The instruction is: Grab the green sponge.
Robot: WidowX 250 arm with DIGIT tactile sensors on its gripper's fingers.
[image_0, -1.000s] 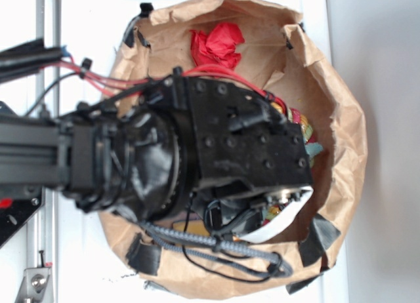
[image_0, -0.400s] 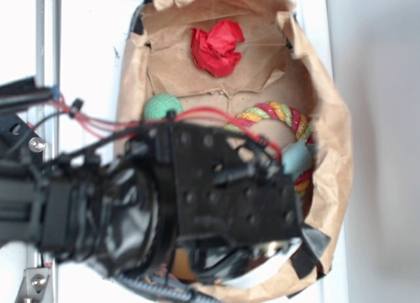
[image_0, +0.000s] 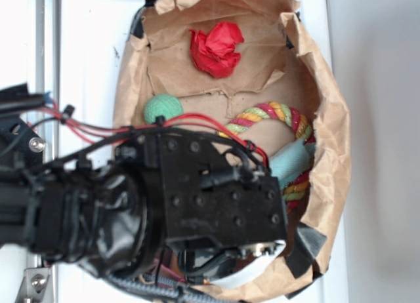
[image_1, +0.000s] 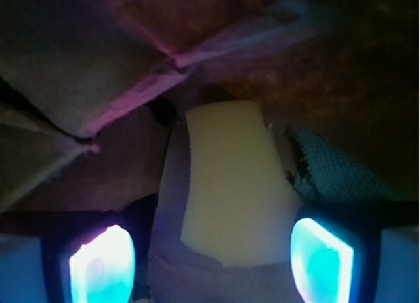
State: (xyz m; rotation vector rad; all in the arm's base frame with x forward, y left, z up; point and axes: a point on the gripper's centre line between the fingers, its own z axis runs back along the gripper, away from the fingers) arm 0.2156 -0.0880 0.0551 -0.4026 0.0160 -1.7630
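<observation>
1. White tabletop (image_0: 92, 54) surrounds a crumpled brown paper bag (image_0: 331, 119) lying open, and your arm reaches into it from the left.
2. Closest to your wrist camera, the gripper (image_1: 211, 254) stands wide open: its two glowing fingertips (image_1: 102, 263) sit at the lower left and lower right, holding nothing.
3. Between them lies the green sponge (image_1: 230, 191), a pale yellow foam block, its near end level with the fingertips and meeting only the right one.
4. Just right of the sponge you see a teal cloth (image_1: 328, 175).
5. Farther into the bag, the exterior view shows a multicoloured rope ring (image_0: 275, 113), a green ball (image_0: 163, 109) and, farthest, a crumpled red wad (image_0: 215, 48).
</observation>
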